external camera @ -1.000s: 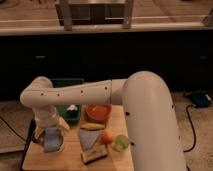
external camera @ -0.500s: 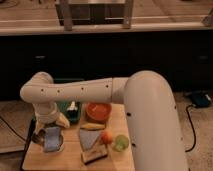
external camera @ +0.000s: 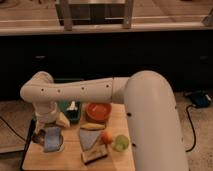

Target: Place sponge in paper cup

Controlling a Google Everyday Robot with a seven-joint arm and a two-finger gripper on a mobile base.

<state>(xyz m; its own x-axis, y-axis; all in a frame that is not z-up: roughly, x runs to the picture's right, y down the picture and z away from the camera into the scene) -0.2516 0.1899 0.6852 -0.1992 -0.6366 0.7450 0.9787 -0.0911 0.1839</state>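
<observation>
The light-blue sponge [external camera: 51,140] lies at the front left of the wooden table [external camera: 118,120], resting in the mouth of the white paper cup [external camera: 61,146]. Only part of the cup's rim shows around the sponge. My gripper [external camera: 47,125] hangs from the white arm just above and behind the sponge, at the table's left side. A darker shiny cup [external camera: 38,136] sits right beside the sponge on its left.
An orange bowl [external camera: 98,111], a green bin [external camera: 70,108], a banana [external camera: 63,120], a grey-blue wedge [external camera: 88,139], a tan block [external camera: 95,155], a red fruit [external camera: 106,136] and a small green cup [external camera: 120,143] crowd the table. A dark cabinet stands behind.
The gripper has risen from over the cup. The blue sponge still lies in the cup.
</observation>
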